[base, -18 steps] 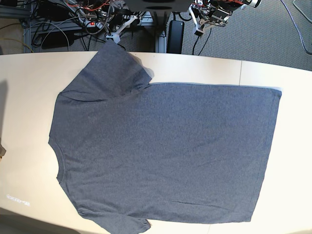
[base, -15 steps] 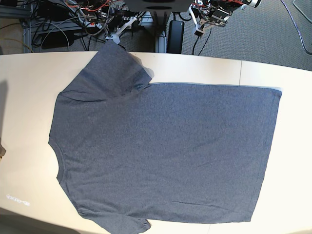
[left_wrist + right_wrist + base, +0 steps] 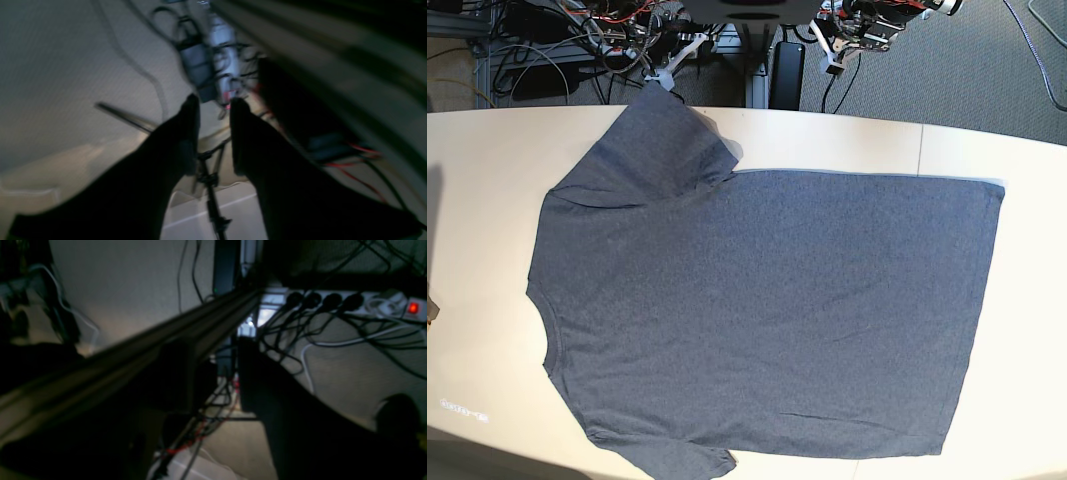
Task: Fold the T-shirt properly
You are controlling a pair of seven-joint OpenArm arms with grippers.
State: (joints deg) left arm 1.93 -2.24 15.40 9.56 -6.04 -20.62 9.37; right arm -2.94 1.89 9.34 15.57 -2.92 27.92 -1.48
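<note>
T-shirt (image 3: 757,310) spread flat, plain side up, on my worktop (image 3: 477,200), left pincer (image 3: 213,103) and right pincer (image 3: 217,353) both parted, empty, behind its far edge.

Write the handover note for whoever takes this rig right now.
Left end effector: open, empty, off the table, over floor cables.
Right end effector: fingers apart, nothing seen between them, also off the table near a power strip.
T-shirt: spread flat on the table, plain side up, collar toward the base view's left, hem toward its right.
Done: shirt laid out.
Left: every fold.
</note>
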